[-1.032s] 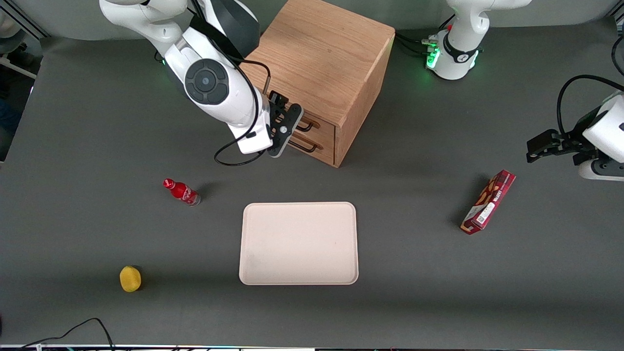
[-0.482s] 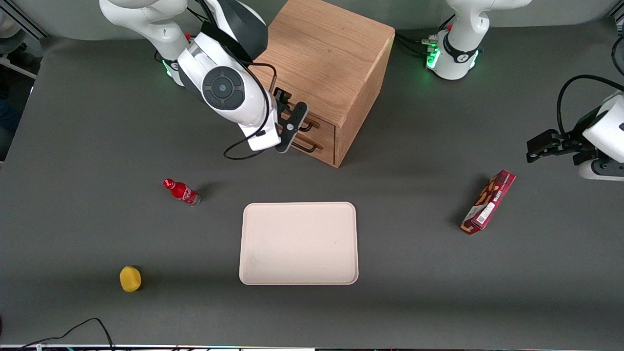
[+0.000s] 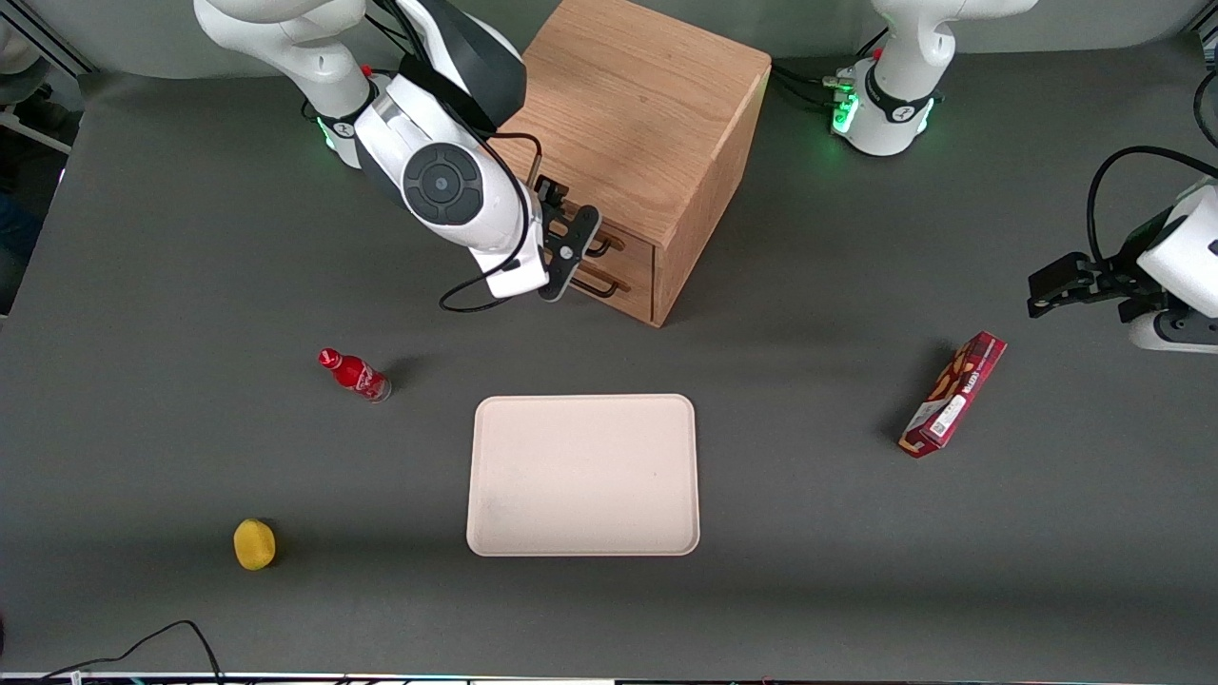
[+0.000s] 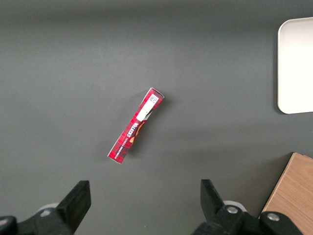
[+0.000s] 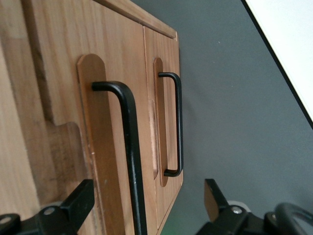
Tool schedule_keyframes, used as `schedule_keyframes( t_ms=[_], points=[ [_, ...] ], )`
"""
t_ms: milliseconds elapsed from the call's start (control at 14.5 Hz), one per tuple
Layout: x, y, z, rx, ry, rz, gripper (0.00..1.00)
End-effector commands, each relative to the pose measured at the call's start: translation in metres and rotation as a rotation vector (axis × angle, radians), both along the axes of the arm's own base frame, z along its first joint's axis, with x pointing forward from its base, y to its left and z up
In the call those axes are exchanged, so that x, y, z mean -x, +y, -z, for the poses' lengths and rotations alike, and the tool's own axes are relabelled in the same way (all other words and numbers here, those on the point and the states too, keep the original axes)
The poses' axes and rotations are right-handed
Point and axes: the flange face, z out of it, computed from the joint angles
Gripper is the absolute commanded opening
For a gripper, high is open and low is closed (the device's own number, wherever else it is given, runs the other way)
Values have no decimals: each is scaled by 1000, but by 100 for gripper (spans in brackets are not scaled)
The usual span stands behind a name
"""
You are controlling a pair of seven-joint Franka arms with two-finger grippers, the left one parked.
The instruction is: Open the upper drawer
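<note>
The gripper (image 3: 571, 249) of the working arm hangs directly in front of the drawer face of the wooden cabinet (image 3: 638, 105), its fingers (image 5: 78, 203) spread wide and holding nothing. In the right wrist view the two fingers straddle the long black bar handle (image 5: 131, 156) of the upper drawer (image 5: 63, 88), which runs through the gap between them without visible contact on either side. The upper drawer sits flush with the cabinet front, fully closed, and its handle stands off the oak face over an oblong recess. Just beside it lies the bottom drawer (image 5: 161, 54), also shut, with its own shorter-looking black handle (image 5: 177, 122) inside the span of the fingers. In the front view the upper drawer's handle (image 3: 604, 247) emerges from under the gripper, with the bottom drawer's handle (image 3: 601, 283) directly below it. The cabinet stands on the dark grey worktop (image 3: 809, 533). Nearer to the front camera than the cabinet rests a pale rectangular tray (image 3: 582, 474). Toward the working arm's end of the worktop stand a small red bottle (image 3: 354, 375) and, nearer the camera, a yellow fruit-like object (image 3: 254, 544). Toward the parked arm's end lies a red snack box (image 3: 953, 394), well apart from the tray.
</note>
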Motion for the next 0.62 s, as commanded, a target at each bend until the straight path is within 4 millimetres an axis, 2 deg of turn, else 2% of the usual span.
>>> schedule_keyframes(
  t_ms=[0, 550],
  points=[
    [4, 5, 7, -11, 9, 25, 100],
    [8, 7, 20, -13, 7, 31, 100]
  ],
)
